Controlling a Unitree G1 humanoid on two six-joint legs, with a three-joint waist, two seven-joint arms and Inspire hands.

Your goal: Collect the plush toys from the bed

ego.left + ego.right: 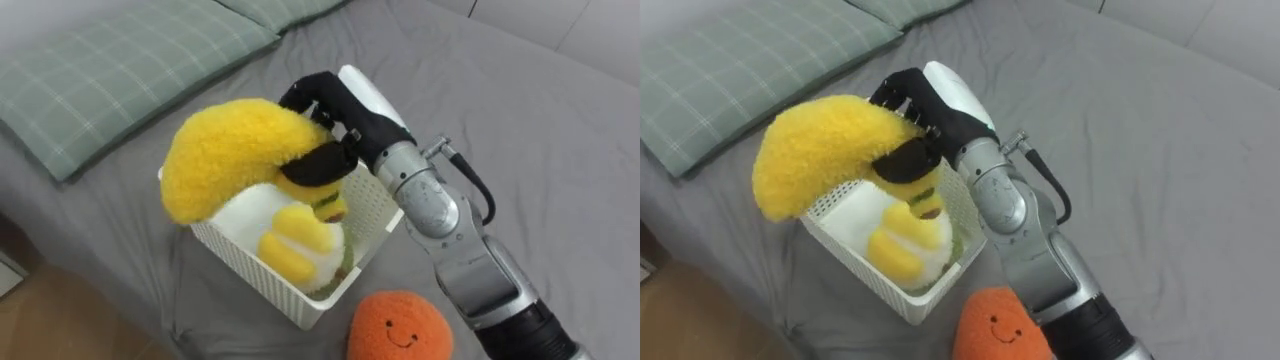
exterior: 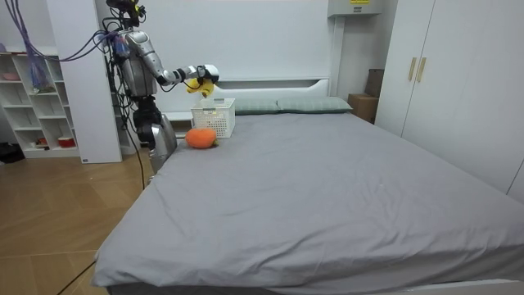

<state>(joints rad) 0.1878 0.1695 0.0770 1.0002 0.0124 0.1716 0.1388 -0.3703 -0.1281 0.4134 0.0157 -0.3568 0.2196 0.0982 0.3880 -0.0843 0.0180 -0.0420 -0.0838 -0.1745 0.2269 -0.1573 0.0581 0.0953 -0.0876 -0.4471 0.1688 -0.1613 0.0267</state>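
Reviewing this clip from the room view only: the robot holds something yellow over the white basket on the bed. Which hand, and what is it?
Observer: Its right hand, curled round a yellow banana-shaped plush, above the white basket.
Operator: Is anything inside the basket?
Observer: Yes, yellow and white plush lies in it; whether that is a separate toy I cannot tell.
Operator: And the orange lump beside it?
Observer: A round orange plush with a smiling face, lying on the grey sheet by the basket's corner.
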